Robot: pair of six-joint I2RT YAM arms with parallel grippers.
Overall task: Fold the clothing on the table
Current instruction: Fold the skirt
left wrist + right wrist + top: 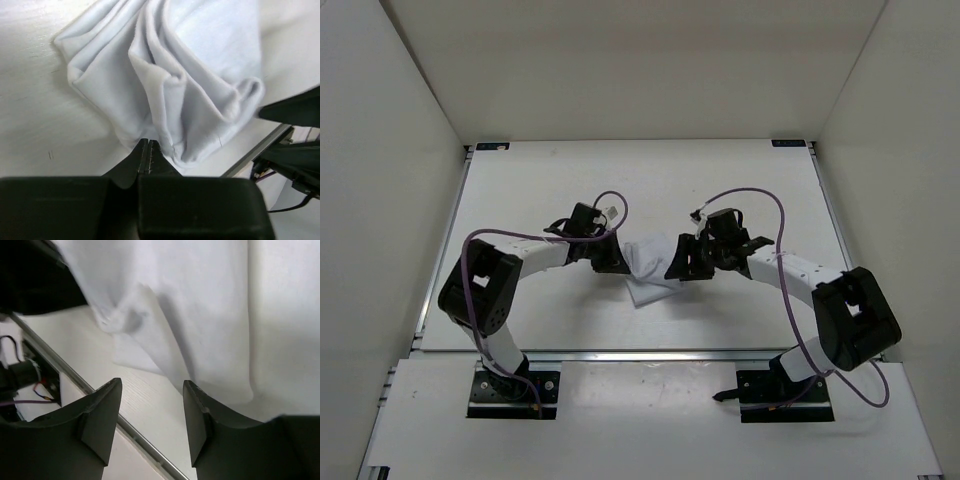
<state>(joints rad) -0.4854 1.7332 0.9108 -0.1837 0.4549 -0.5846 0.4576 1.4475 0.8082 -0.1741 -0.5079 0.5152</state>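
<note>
White walls (pixel 400 100) are seen closing off the table (pixel 520 200) on three sides, and an aluminium rail (pixel 620 353) is run along its near edge. The clothing (pixel 648 275) is found around the middle of the table, somewhat closer to the near edge than to the far one, bunched between the two arms. The left hand (pixel 617 265) is pressed shut, and in its wrist view the closed left hand (pixel 149 152) is met right at its tip by a folded edge of the clothing (pixel 190 75). A pinch on that edge is judged likely, since the fabric is drawn up into deep pleats there rather than lying flat. The right hand (pixel 677 268) is set against the opposite side of the garment. In its own view the right hand (pixel 152 390) is held partly apart with nothing between the fingers, and the clothing (pixel 210 315) is draped just ahead of them. The arrangement is read as one side being anchored while the other is left free for a fresh grasp, so that one part can be carried over another. The fold is judged not yet finished, as the cloth is crumpled and uneven. Purple cables (pixel 610 205) are looped over both wrists. No brand, label or legible writing can be made out on the garment, the arms or the table.
</note>
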